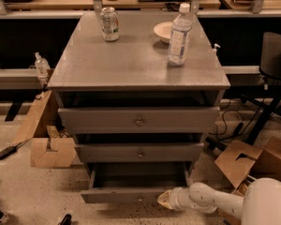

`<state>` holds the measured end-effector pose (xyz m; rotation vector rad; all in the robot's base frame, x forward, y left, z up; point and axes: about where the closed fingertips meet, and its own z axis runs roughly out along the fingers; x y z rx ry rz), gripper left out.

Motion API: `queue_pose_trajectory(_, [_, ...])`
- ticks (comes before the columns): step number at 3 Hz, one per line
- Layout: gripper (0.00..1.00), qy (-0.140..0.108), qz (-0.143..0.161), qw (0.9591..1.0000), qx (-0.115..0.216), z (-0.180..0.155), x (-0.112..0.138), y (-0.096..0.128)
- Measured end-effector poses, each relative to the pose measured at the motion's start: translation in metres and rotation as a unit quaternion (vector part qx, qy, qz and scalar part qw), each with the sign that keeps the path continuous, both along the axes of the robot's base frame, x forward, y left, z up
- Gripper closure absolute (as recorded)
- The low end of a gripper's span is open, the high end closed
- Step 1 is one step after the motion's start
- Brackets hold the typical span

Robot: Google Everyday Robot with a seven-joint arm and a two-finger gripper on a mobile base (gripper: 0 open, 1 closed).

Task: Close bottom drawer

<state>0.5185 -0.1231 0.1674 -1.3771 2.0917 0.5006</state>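
— How will the bottom drawer [131,182] handle?
— It sits pulled out at the foot of the cabinet [131,64]. It's a stiff wooden box, likely light and free-sliding. No grasp is needed, just push flat on the front panel [107,196] near the knob [139,199].
— And the arm [210,201]?
— It's low, reaching in from the right, with the gripper [165,199] at the panel's right end. The gripper is closed.

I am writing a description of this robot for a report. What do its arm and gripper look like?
The arm is smooth and white, made of rounded tube-like segments that widen into a large dome. No cables or markings show. The gripper, low at the front of the bottom drawer, looks pale yellowish.
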Motion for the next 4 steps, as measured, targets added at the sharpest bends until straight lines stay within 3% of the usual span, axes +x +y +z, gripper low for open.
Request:
queue_pose_trajectory(1, [1.0, 0.023, -0.005, 0.9997, -0.01, -0.013, -0.032, 0.004])
queue_pose_trajectory(2, [1.0, 0.05, -0.022, 0.9983, -0.018, -0.028, -0.082, 0.0])
queue_pose_trajectory(3, [1.0, 0.055, -0.021, 0.9981, -0.018, -0.03, -0.092, 0.003])
queue_pose_trajectory(4, [1.0, 0.046, -0.014, 0.9987, -0.016, -0.028, -0.068, 0.007])
